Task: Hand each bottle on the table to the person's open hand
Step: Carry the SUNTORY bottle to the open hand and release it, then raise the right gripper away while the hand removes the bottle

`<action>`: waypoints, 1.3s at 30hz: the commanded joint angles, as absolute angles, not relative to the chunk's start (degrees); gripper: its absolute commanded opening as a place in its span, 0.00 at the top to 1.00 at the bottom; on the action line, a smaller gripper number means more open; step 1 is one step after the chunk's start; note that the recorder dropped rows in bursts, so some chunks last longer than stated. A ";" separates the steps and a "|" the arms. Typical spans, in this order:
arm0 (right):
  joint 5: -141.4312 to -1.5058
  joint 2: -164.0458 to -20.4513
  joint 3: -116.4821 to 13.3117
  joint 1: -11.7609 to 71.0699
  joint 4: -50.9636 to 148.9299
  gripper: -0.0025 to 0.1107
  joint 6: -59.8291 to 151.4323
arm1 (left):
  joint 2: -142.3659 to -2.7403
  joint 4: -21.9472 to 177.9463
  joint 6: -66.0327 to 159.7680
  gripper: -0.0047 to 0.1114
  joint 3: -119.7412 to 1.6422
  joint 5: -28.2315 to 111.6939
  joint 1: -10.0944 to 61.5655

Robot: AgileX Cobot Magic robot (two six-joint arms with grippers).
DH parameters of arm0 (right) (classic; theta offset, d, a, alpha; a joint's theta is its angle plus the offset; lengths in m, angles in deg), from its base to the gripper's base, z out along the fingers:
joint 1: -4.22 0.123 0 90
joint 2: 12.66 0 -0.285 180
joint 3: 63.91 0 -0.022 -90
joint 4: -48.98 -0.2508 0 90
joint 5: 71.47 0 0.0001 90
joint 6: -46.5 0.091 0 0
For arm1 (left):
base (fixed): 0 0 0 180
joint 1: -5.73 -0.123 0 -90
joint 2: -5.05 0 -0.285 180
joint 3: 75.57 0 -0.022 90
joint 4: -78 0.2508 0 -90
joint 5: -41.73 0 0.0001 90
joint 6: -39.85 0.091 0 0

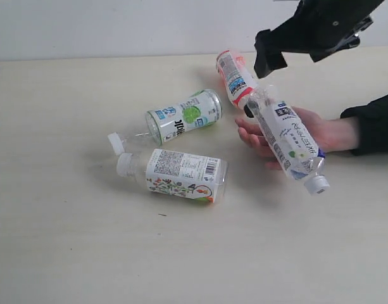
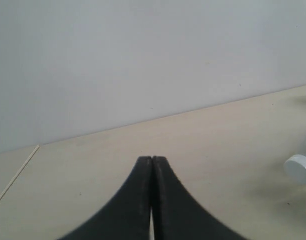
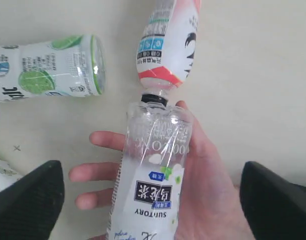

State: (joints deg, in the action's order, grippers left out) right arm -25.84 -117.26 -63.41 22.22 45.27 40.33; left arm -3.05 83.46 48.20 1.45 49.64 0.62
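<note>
The long white-blue-label bottle (image 1: 288, 136) (image 3: 153, 180) lies across the person's open hand (image 1: 333, 134) (image 3: 207, 170), cap toward the front. My right gripper (image 1: 295, 50) (image 3: 150, 167) hovers above it, open wide, its fingers clear of the bottle on both sides. The red-orange-label bottle (image 1: 233, 76) (image 3: 170, 40) lies just behind the hand, its black cap near the held bottle's base. The lime-label bottle (image 1: 184, 116) (image 3: 48, 72) and the floral-label bottle (image 1: 181, 174) lie on the table (image 1: 67, 240). My left gripper (image 2: 152, 160) is shut and empty, well above the tabletop.
The person's dark sleeve (image 1: 374, 123) comes in from the right edge. A white bottle cap (image 2: 298, 168) shows at the edge of the left wrist view. A pale wall (image 1: 118, 25) runs behind the table's far edge.
</note>
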 commanded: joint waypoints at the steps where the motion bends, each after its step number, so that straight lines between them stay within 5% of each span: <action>1: -24.55 -109.70 -60.74 22.20 42.80 0.43 37.45 | -2.74 83.46 48.22 0.96 1.64 49.31 0.86; 5: -27.49 -101.55 -54.54 22.20 38.31 0.91 36.96 | -2.74 83.46 48.22 0.96 1.64 49.31 0.86; 6: -29.32 -99.06 -52.00 22.20 36.86 0.97 36.34 | -2.74 83.46 48.22 0.96 1.64 49.31 0.86; 21: -35.22 -58.05 -16.58 22.20 13.38 0.98 17.85 | -2.74 83.46 48.22 0.96 1.64 49.31 0.86; 39: -30.87 -32.10 -14.50 22.20 18.10 0.98 18.64 | -2.74 83.46 48.22 0.96 1.64 49.31 0.86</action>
